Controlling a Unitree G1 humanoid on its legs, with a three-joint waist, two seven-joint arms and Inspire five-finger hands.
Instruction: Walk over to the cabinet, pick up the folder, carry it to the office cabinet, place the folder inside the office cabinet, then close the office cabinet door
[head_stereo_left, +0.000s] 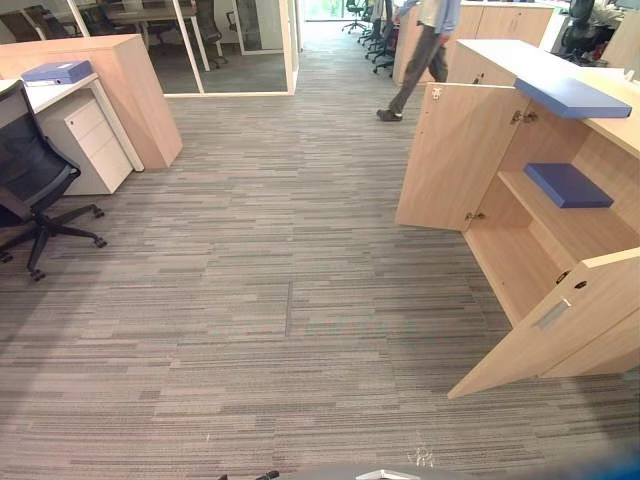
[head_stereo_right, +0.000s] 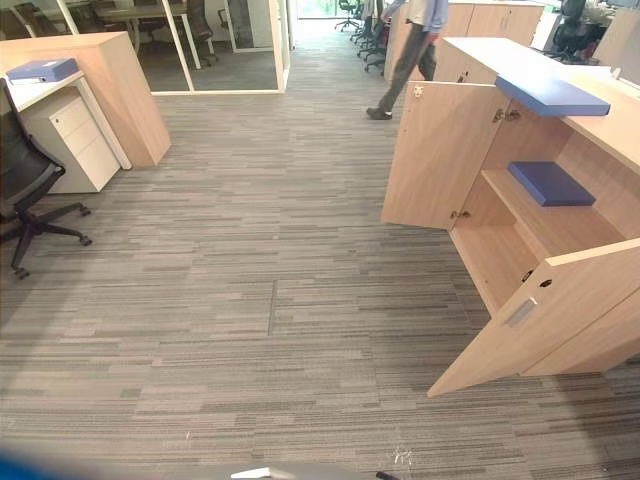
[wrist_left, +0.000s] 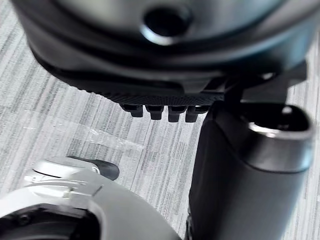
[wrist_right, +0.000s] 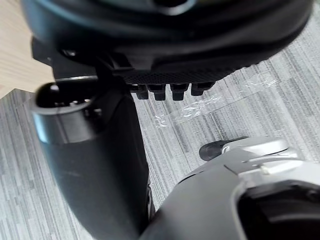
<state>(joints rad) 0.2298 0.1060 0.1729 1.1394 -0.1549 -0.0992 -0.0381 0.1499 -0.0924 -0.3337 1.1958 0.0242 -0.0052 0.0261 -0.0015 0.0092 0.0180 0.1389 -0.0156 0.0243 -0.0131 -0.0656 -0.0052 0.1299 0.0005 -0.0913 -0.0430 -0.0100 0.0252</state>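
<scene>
A blue folder lies on the white desk top at the far left, beside a wooden partition. At the right stands the wooden office cabinet with both doors swung open. A second blue folder rests on the cabinet's top, and a third lies on its inner shelf. My left hand hangs over the carpet with relaxed fingers and holds nothing. My right hand hangs the same way, open and empty, with a wooden panel close beside it.
The near cabinet door juts out into the carpeted floor at the right. A black office chair and a white drawer unit stand at the left. A person walks in the aisle at the back.
</scene>
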